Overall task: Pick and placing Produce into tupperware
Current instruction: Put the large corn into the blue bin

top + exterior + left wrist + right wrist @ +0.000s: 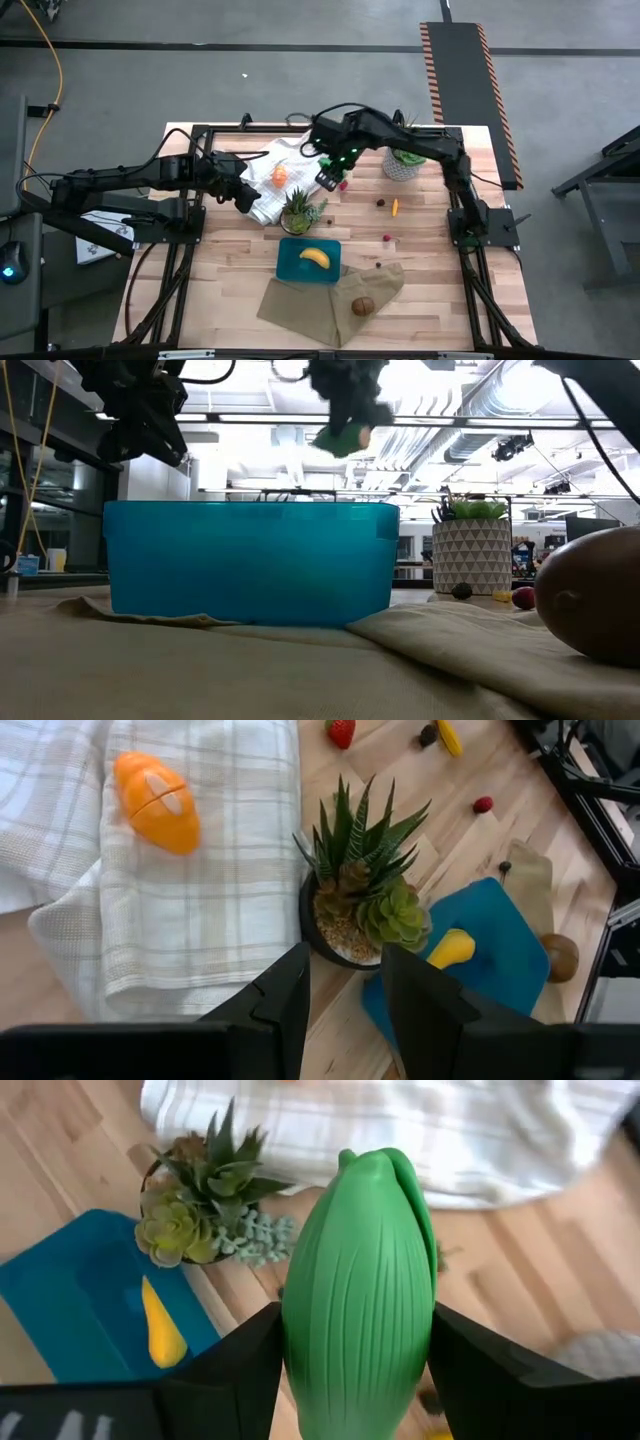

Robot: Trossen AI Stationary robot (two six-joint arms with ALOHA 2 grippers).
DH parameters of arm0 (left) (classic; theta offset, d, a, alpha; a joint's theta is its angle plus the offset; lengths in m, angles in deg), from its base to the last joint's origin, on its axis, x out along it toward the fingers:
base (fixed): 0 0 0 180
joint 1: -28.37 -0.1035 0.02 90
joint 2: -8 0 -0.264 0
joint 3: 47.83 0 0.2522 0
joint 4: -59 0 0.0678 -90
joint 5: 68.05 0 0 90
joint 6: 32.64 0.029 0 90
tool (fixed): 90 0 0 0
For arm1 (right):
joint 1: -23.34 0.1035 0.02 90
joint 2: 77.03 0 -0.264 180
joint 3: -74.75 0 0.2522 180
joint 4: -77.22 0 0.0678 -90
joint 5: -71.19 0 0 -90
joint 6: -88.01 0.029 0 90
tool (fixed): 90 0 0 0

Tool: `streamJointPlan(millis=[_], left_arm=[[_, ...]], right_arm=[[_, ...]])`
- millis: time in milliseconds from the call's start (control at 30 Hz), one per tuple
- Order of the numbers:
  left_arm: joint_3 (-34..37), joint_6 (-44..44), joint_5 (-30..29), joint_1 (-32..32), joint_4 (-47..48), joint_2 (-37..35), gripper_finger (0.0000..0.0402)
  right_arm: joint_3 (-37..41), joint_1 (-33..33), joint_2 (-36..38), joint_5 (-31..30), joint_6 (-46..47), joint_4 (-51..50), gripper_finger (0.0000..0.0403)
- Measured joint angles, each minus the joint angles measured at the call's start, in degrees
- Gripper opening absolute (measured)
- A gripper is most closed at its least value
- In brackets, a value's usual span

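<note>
The right gripper (358, 1380) grips an ear of corn in its green husk (360, 1290) between its two dark fingers, the corn standing out ahead of the fingertips. In the high view this gripper (330, 176) hangs above the table just behind a small potted succulent (300, 210), beside the edge of a white checked towel (272, 180). In the low view the corn (345, 438) shows well up in the air, above the far rim of the teal tupperware (250, 560).

The tupperware (292, 262) sits near the front middle of the table, just in front of the succulent and so a little in front of the held corn. A yellow banana (315, 257) lies inside it. A tan cloth (320, 305) lies under and beside the container, with a brown kiwi (362, 306) resting on it to the right of the tupperware.

The left gripper (243, 197) is partly open and holds nothing; it hovers over the left edge of the towel. An orange piece (280, 174) lies on the towel between the two grippers. Farther right on the wood lie a dark berry (380, 203), a small orange-yellow piece (395, 207) and a red berry (386, 238). A larger potted plant in a white patterned pot (402, 162) stands at the back right.
</note>
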Motion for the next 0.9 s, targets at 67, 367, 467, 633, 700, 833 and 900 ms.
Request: streamJointPlan(millis=[67,367,467,633,700,833,900], left_arm=[[0.00,0.00,0.00,0.00,0.02,0.00,0.0115],[0.00,1.73,-0.02,0.00,0.04,0.00,0.0115],[0.00,1.98,-0.02,0.00,0.04,0.00,0.0115],[0.00,3.23,-0.02,0.00,0.02,0.00,0.0115],[0.00,3.23,-0.02,0.00,0.02,0.00,0.0115],[0.00,3.23,-0.02,0.00,0.00,0.00,0.0115],[0.00,3.23,0.16,0.00,0.01,0.00,0.0115]], right_arm=[[0.08,0.60,1.94,-2.73,1.02,-1.37,0.0197],[0.09,5.56,10.11,-5.87,7.33,-1.04,0.0197],[0.09,8.94,11.61,-7.05,9.35,1.03,0.0197],[0.09,15.20,12.33,-11.11,10.72,5.97,0.0197],[0.09,17.35,12.33,-12.63,11.14,7.72,0.0197],[0.09,21.48,12.33,-16.50,12.09,11.28,0.0197],[0.09,23.29,12.33,-18.26,12.97,12.59,0.0197]])
